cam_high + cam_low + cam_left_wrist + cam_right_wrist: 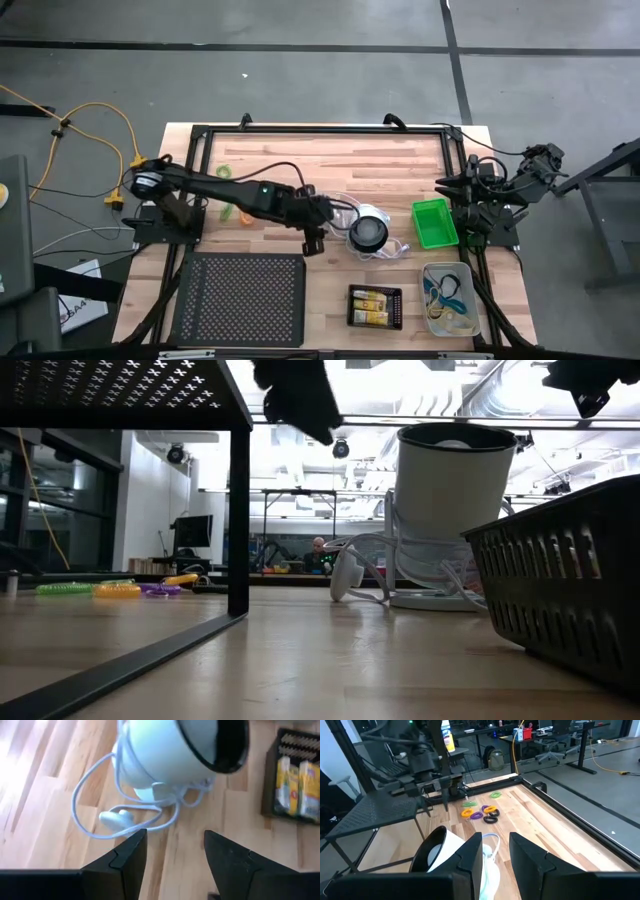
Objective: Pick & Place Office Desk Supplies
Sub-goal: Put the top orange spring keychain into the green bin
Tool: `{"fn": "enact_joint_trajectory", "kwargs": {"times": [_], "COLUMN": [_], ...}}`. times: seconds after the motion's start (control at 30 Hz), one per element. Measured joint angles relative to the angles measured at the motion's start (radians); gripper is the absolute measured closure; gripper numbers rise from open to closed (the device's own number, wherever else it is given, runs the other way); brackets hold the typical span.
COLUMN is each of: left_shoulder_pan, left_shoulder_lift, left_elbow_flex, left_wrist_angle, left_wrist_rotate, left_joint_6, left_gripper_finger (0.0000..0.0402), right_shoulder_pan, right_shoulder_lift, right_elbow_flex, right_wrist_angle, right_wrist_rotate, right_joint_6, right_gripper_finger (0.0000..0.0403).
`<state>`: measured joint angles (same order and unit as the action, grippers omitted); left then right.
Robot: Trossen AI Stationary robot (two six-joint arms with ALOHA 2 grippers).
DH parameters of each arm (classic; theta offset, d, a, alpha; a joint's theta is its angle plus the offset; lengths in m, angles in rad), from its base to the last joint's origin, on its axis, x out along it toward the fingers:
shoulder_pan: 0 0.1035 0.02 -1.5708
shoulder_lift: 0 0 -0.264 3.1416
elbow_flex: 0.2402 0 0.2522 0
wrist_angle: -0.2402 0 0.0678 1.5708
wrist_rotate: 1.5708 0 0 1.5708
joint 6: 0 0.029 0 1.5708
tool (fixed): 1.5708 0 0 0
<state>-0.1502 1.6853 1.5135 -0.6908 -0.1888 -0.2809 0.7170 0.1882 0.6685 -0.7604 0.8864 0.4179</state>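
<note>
The left end effector hovers with jaws spread and empty, just beside the round white-and-black object. Its white cord could snag a finger. The coloured loops lie well apart on the surface. The right end effector waits empty, jaws parted

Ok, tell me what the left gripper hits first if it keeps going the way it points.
Probably the round white-and-black object, or its white cord lying just ahead of the open left gripper. Depth is unclear, so which of the two comes first is a guess.
</note>
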Motion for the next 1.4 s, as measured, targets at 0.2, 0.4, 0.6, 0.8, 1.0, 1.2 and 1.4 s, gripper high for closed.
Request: {"fn": "enact_joint_trajectory", "kwargs": {"times": [0.2, 0.4, 0.6, 0.8, 1.0, 1.2, 1.4], "left_shoulder_pan": [0.043, 0.094, 0.185, 0.316, 0.443, 0.507, 0.53], "left_shoulder_lift": [-0.091, -0.158, -0.17, -0.176, -0.212, -0.307, -0.338], "left_elbow_flex": [-0.145, -0.236, -0.258, -0.258, -0.296, -0.455, -0.558], "left_wrist_angle": [0.085, 0.096, 0.062, -0.008, -0.082, -0.084, -0.086], "left_wrist_rotate": [-0.009, -0.073, -0.076, -0.075, -0.065, -0.079, -0.08], "left_joint_6": [-0.041, -0.113, -0.145, -0.147, -0.21, -0.392, -0.533], "left_gripper_finger": [0.0213, 0.0213, 0.0213, 0.0213, 0.0213, 0.0213, 0.0213], "right_shoulder_pan": [0.0, 0.0, 0.0, 0.0, 0.0, 0.0, 0.0], "right_shoulder_lift": [0.0, 0.0, 0.0, 0.0, 0.0, 0.0, 0.0], "right_elbow_flex": [0.0, 0.0, 0.0, 0.0, 0.0, 0.0, 0.0], "right_wrist_angle": [0.0, 0.0, 0.0, 0.0, 0.0, 0.0, 0.0], "right_wrist_rotate": [0.0, 0.0, 0.0, 0.0, 0.0, 0.0, 0.0], "right_joint_6": [0.0, 0.0, 0.0, 0.0, 0.0, 0.0, 0.0], "right_gripper_finger": [0.0317, 0.0317, 0.0317, 0.0317, 0.0317, 0.0317, 0.0317]}}
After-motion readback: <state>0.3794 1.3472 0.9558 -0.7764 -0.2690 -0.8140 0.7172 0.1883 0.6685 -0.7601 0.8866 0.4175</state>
